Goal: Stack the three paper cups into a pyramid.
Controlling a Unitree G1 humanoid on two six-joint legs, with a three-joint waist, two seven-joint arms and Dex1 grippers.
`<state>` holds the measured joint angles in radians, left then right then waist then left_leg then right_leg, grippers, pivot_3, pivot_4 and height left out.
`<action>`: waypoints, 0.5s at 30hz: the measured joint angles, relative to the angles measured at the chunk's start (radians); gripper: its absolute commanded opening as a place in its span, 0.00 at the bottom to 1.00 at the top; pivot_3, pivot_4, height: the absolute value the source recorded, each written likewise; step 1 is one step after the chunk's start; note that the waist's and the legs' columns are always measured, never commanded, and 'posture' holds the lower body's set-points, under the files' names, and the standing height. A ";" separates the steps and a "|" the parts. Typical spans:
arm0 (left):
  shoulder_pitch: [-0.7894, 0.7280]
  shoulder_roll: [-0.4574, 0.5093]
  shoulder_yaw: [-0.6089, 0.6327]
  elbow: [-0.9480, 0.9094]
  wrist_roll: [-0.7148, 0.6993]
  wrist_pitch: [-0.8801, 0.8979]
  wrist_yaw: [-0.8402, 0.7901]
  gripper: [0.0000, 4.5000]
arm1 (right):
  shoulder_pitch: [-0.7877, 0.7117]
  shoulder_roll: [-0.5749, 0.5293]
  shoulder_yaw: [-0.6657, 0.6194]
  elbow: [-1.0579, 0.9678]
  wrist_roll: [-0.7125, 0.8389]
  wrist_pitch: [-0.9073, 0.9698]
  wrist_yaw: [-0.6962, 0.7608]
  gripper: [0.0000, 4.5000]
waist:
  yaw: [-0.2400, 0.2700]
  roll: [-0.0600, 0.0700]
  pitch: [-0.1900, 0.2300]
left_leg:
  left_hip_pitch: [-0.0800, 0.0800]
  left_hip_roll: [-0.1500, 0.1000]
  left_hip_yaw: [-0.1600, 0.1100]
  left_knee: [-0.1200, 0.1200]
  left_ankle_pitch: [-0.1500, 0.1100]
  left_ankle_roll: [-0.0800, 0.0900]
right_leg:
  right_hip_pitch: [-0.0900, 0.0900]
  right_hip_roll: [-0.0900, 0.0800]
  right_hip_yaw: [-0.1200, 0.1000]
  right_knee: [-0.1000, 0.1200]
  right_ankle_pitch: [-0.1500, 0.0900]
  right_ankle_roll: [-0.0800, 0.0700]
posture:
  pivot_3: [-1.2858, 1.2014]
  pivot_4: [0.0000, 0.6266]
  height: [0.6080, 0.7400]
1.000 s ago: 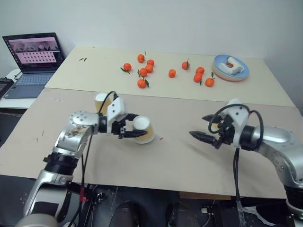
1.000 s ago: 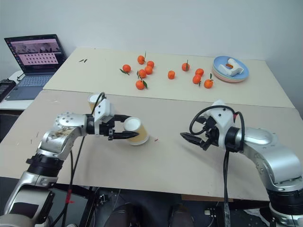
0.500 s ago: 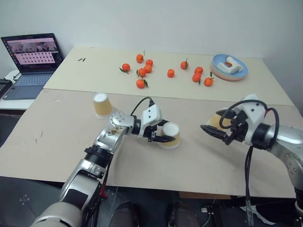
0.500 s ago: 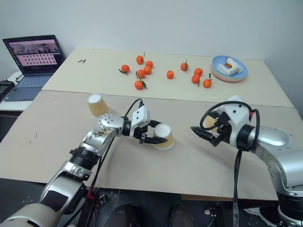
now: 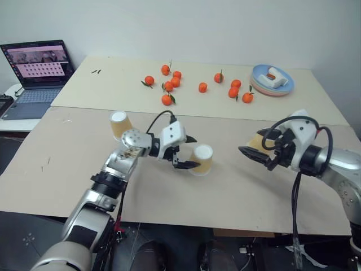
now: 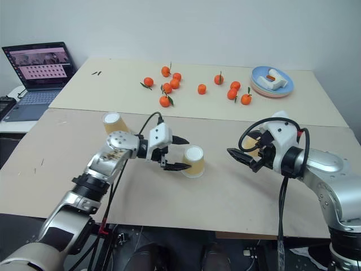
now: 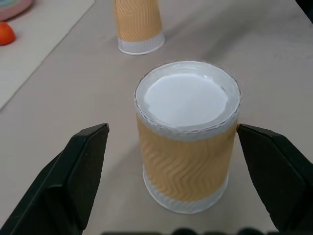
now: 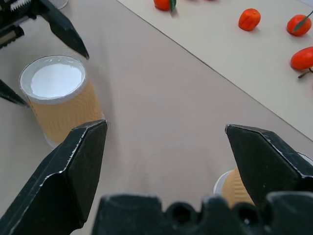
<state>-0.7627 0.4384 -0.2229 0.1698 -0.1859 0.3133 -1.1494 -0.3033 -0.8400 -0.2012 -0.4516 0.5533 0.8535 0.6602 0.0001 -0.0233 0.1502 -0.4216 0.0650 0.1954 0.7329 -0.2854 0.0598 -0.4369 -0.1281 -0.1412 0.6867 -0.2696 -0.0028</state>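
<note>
Three cups (image 5: 201,158) unstacked; left gripper (image 5: 186,152) wide around one, right gripper (image 5: 250,153) wide at 3 o'clock; next: withdraw.

The near table (image 5: 51,169) carries three upturned paper cups (image 5: 202,159), one left, one centre, one right. The far table (image 5: 118,84) bears scattered tangerines (image 5: 169,84) and stacked plates (image 5: 273,81) at its right.

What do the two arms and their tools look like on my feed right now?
Both arms are silver-grey metal with rounded joint housings. The left arm has a scuffed, brownish patch near the wrist. Each ends in a white wrist block carrying a tool with two black, pointed fingers: left tool, right tool. Black cables loop over each wrist and trail down along the arms.
</note>
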 measured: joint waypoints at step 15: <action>0.363 -0.228 0.313 -0.434 0.097 0.483 0.928 1.00 | -0.139 0.008 0.074 0.072 0.022 -0.045 0.127 1.00 | 0.001 -0.001 0.000 | 0.011 0.000 -0.004 -0.002 0.000 0.000 | 0.013 -0.001 -0.002 -0.003 0.001 0.000 | 0.52 0.24 0.72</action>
<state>-0.3999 0.2101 0.0903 -0.2639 -0.0884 0.7966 -0.2216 -0.4423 -0.8324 -0.1267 -0.3792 0.5752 0.8081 0.7871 0.0011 -0.0238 0.1505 -0.4108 0.0645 0.1916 0.7304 -0.2855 0.0601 -0.4238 -0.1292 -0.1428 0.6832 -0.2690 -0.0024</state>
